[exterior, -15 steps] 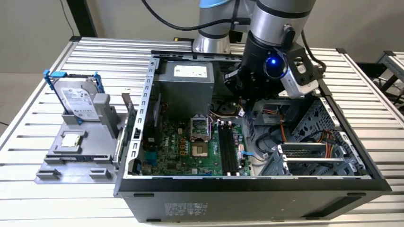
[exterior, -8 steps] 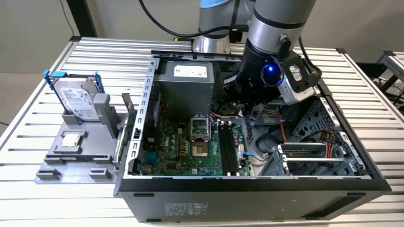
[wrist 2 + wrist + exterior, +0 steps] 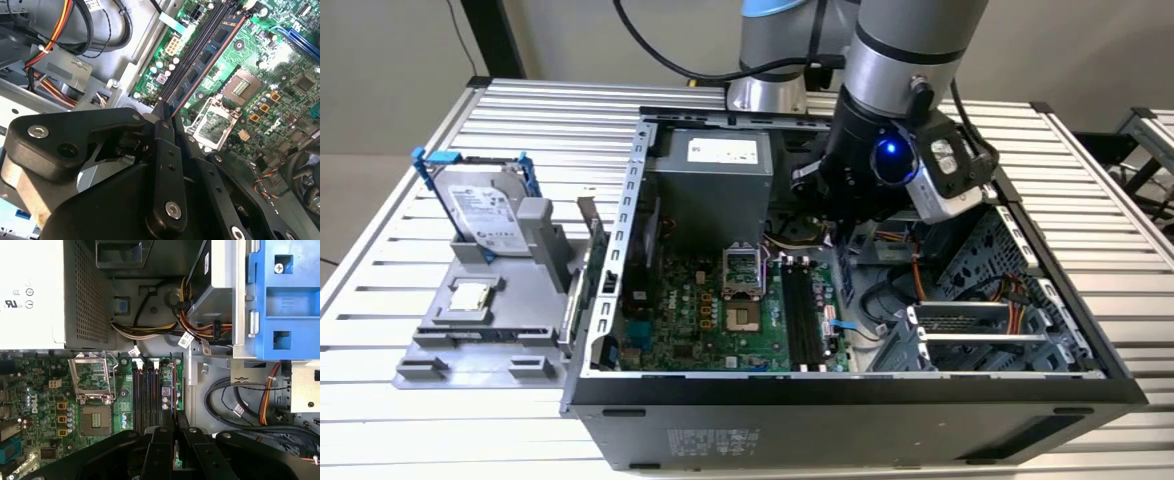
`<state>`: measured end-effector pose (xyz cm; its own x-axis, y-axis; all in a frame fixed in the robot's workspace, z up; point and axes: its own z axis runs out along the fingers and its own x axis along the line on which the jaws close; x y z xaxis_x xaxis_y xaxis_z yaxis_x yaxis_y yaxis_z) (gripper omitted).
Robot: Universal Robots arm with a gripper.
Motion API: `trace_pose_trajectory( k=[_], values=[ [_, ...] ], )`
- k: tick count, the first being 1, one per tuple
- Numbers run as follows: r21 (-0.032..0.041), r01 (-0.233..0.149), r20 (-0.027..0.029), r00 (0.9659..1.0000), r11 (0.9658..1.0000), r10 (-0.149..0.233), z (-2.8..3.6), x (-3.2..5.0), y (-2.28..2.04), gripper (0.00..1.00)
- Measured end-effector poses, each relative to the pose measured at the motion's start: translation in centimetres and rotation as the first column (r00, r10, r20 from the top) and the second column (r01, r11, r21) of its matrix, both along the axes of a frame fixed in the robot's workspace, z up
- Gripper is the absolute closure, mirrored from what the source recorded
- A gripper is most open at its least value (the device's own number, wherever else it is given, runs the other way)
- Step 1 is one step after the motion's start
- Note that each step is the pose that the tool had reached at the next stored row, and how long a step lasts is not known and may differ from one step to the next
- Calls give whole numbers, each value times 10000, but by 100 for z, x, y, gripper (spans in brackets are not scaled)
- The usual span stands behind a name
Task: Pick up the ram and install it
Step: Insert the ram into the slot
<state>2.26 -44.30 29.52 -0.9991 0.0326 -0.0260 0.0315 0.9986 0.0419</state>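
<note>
The ram [image 3: 167, 386] is a thin bluish-green stick with black chips. My gripper [image 3: 173, 424] is shut on its near end. In the second wrist view the ram [image 3: 212, 52] runs away from my gripper [image 3: 167, 114], lined up along the black motherboard slots [image 3: 196, 47]. It stands at the slot [image 3: 142, 395] row's outer side, nearest the drive bay. Whether it is seated in a slot I cannot tell. In the exterior view my gripper [image 3: 851, 212] hangs inside the open case, over the far end of the slots [image 3: 807, 315].
Beside the slots lies the open CPU socket [image 3: 94, 390]. The power supply [image 3: 30, 290], a cable bundle [image 3: 165, 330] and a blue drive cage [image 3: 285, 300] crowd the far end. Outside the case, a grey stand holds a hard drive [image 3: 487, 210] and a small square chip [image 3: 470, 297].
</note>
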Motion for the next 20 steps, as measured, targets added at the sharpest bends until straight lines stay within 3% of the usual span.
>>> trace_pose_trajectory(
  k=[16,20],
  values=[
    [-13,-24,-7,10000,10000,24,-277,0,-23,100],
    [-51,-25,-6,10000,10000,25,-333,0,-31,100]
  ],
)
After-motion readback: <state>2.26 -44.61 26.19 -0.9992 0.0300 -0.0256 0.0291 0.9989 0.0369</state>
